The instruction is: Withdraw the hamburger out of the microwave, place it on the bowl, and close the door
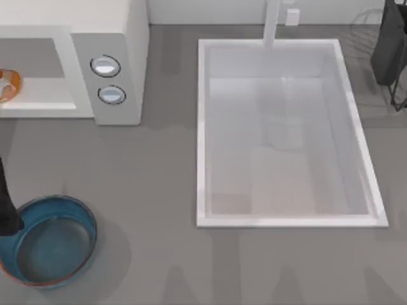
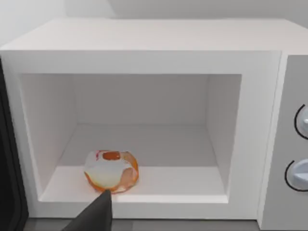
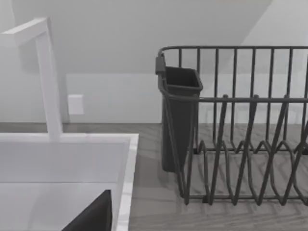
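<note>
Though I cannot tell how my left gripper [image 2: 98,211] stands, the hamburger [image 2: 111,171] — soft, light, squashable — sits at the microwave [image 2: 144,53] floor's front edge, so I'd pinch its sides gently.

The top view's left edge cuts the hamburger [image 1: 7,84], the microwave [image 1: 114,38] and the bowl [image 1: 76,219] at the worktop's near left corner. In the left wrist view the left gripper's dark fingertip [image 2: 96,214] runs off-frame, its opening unreadable. The dish rack [image 1: 391,54] is clipped too.
</note>
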Motion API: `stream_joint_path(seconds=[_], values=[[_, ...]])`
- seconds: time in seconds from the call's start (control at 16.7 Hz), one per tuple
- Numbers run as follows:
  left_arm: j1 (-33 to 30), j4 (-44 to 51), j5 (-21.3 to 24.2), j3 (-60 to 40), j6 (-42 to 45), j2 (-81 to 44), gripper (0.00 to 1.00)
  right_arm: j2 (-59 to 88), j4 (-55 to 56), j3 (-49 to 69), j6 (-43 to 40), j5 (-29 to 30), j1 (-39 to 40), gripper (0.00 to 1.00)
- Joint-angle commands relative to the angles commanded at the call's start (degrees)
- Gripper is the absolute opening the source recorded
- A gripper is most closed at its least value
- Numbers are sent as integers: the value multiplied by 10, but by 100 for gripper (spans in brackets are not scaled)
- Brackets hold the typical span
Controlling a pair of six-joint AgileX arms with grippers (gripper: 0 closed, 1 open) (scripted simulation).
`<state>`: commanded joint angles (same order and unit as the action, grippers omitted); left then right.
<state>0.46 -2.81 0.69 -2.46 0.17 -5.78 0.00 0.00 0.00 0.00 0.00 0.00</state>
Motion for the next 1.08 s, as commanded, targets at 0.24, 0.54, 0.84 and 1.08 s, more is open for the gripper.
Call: stream_joint_path(seconds=[0.24,0.54,0.84,1.08], values=[[13,-77,17,-64,5,-149,100,0,0,0,0,0,0,100],[36,-217,47,-183,14,-429,100,0,0,0,0,0,0,100],[64,-368,79,-313,26,-752,100,0,0,0,0,0,0,100],[87,-473,103,-409,37,-999,100,0,0,0,0,0,0,100]])
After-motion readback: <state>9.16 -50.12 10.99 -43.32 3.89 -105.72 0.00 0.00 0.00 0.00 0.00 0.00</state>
